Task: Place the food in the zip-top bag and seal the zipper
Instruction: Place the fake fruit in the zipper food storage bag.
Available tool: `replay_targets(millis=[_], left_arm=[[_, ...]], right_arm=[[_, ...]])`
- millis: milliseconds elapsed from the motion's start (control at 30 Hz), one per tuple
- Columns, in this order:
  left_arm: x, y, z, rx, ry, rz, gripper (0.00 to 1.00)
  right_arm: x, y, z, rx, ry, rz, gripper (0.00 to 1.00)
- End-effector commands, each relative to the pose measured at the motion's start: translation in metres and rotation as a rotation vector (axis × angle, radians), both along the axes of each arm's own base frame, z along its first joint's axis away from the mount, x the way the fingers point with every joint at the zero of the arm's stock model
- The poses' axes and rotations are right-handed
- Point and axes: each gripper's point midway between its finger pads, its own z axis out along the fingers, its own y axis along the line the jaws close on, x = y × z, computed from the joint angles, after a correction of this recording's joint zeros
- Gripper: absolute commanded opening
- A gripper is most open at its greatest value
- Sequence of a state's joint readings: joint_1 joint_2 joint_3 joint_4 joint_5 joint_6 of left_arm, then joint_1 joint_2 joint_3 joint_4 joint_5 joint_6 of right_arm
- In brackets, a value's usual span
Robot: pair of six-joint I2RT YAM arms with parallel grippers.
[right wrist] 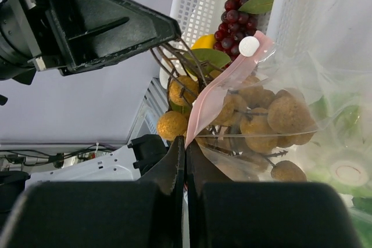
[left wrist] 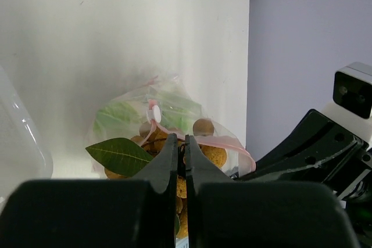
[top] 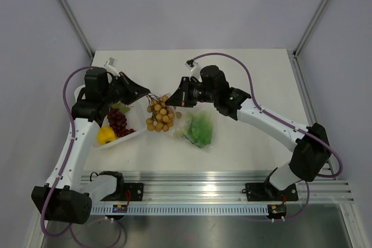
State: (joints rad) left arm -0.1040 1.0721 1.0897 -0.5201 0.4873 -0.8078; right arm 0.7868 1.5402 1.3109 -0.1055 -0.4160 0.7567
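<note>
Tan balls (top: 159, 115) half behind clear bag (right wrist: 325, 74) film

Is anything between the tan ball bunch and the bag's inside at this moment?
No separate object. The bunch of tan-brown balls, hanging from the left gripper, is partly past the zipper, whose edge the right gripper pinches; two balls sit outside that strip. Lettuce lies deeper in the zip-top bag.
</note>
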Motion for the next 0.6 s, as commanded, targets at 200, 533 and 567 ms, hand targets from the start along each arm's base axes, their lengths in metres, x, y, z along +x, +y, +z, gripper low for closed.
replay_targets(millis=[200,533,567], left_arm=[[0.02,0.008,0.039,-0.019,-0.114,0.097,0.0],[0.02,0.009,0.074,-0.099,-0.151,0.156,0.0],[0.02,0.008,0.076,-0.104,-0.153,0.158,0.0]], right_arm=[[-0.024,0.015,0.073,0.168,-0.11,0.115,0.0],[-0.026,0.02,0.067,0.156,-0.104,0.126,0.0],[-0.026,0.021,0.066,0.157,-0.101,0.13,0.0]])
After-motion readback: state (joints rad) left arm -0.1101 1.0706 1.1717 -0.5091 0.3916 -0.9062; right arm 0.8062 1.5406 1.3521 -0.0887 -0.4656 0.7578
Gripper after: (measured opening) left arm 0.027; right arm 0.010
